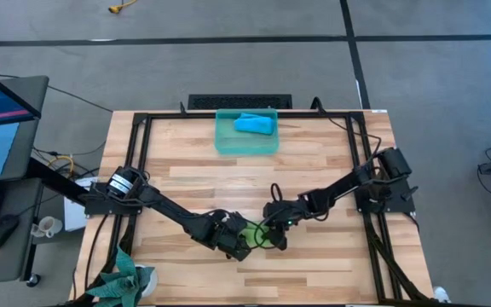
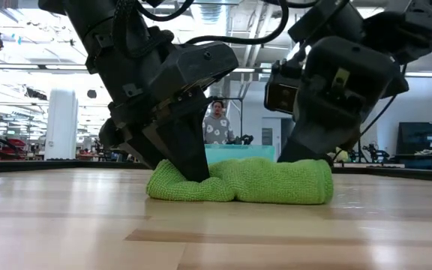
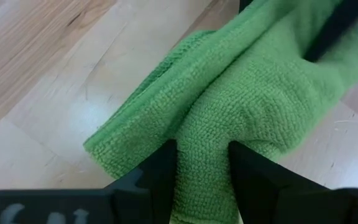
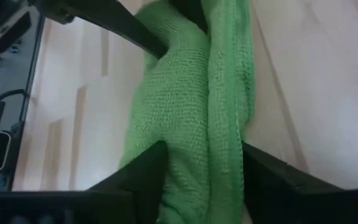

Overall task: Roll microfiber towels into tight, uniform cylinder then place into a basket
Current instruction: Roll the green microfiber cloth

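Pinching the rolled green towel (image 2: 242, 182) on the bench between my left claw (image 3: 202, 163) and right claw (image 4: 202, 163), both clenched on its opposite ends, I keep it from unrolling.

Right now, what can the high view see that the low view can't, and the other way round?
Only the high view shows the blue towel lying in the basket, and the whole table. Only the low view shows a person in the room behind. Both show the two arms at the green towel, left gripper and right gripper gripping it.
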